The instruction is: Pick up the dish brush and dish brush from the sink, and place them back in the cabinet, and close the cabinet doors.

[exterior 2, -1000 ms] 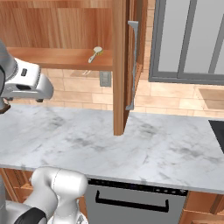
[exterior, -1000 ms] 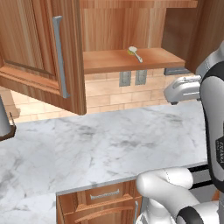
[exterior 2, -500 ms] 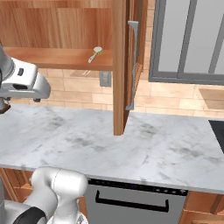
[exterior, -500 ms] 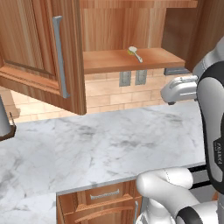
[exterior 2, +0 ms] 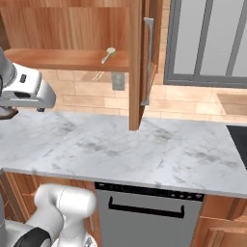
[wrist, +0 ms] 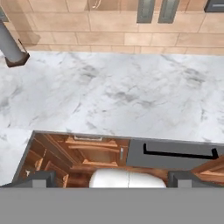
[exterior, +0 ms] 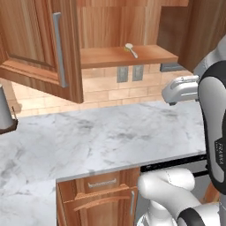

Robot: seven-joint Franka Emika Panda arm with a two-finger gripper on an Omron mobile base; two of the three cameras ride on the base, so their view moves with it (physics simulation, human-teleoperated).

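One dish brush [exterior: 131,50] with a pale head lies on the open cabinet's shelf [exterior: 110,57]; from the right base it shows as the brush [exterior 2: 108,54]. Both cabinet doors stand open: the left door [exterior: 39,48] with its silver handle, and the right door [exterior 2: 137,62] seen edge-on. My gripper [wrist: 111,181] is open, its dark fingertips [wrist: 41,179] wide apart with nothing between them. It hangs over the marble counter, right of and below the shelf, where my hand [exterior: 181,88] shows. The sink is out of view.
The marble counter [exterior: 101,137] runs under the cabinet. A grey cylinder on a dark base [exterior: 4,110] stands at its far left. Wall outlets [exterior: 130,73] sit below the shelf. A dishwasher front [exterior 2: 144,212] and wooden drawers [exterior: 97,185] lie below; a window [exterior 2: 207,38] is at right.
My base has backed slightly away from the counter, taking my hand with it. The brush on the shelf and both doors have not moved.
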